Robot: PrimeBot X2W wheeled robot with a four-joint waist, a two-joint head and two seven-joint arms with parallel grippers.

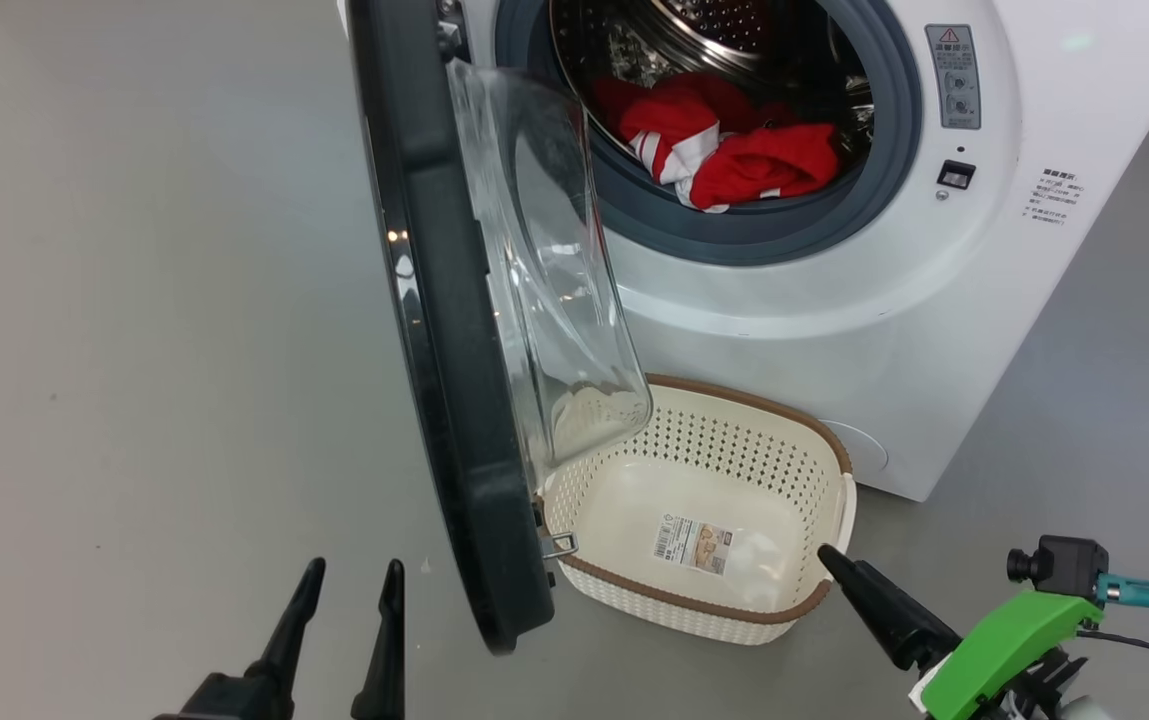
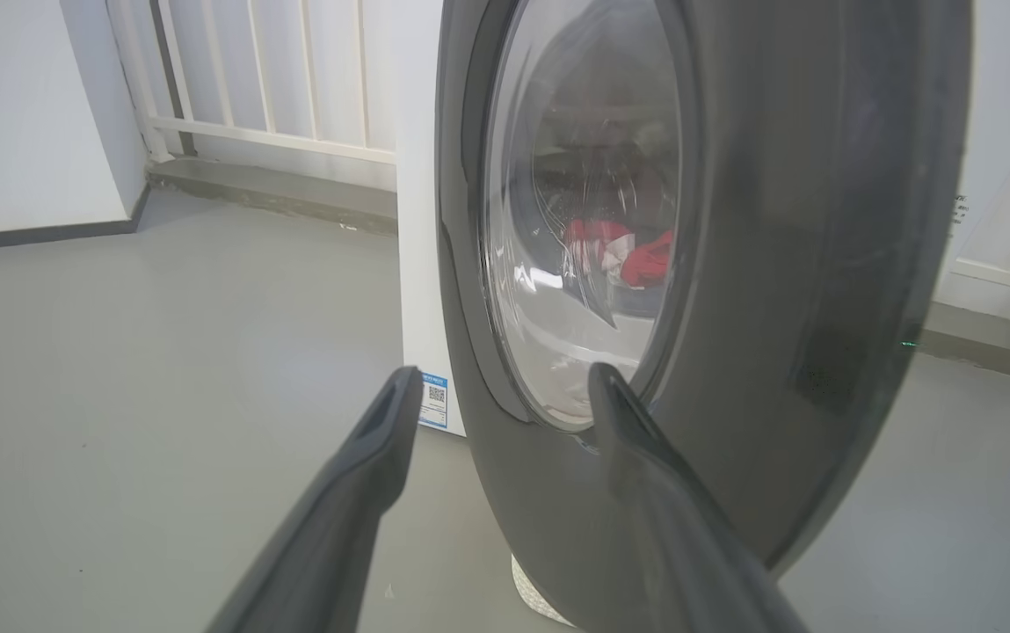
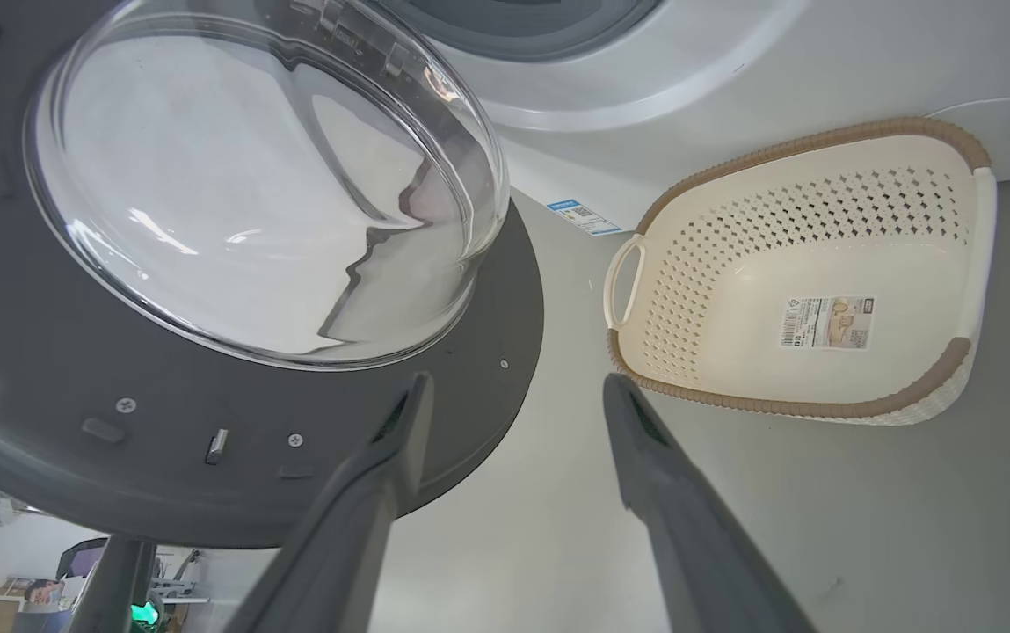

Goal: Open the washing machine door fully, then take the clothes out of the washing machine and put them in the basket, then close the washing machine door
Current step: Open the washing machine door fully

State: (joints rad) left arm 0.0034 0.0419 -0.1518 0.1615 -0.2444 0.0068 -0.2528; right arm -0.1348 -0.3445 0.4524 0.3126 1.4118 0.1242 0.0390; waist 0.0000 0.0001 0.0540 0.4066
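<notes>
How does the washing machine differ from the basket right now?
The washing machine holds red clothes; the basket holds only a label sticker. The washing machine is tall, white, front-opening; the basket low, cream, open-topped. Both stand on the grey floor.

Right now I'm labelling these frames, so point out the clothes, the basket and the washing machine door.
the clothes (image 1: pixel 754 165): head view, on the red fabric of the nearest garment.
the basket (image 3: pixel 821 207): right wrist view, on its perforated far wall.
the washing machine door (image 1: pixel 454 380): head view, on its dark rim.
</notes>
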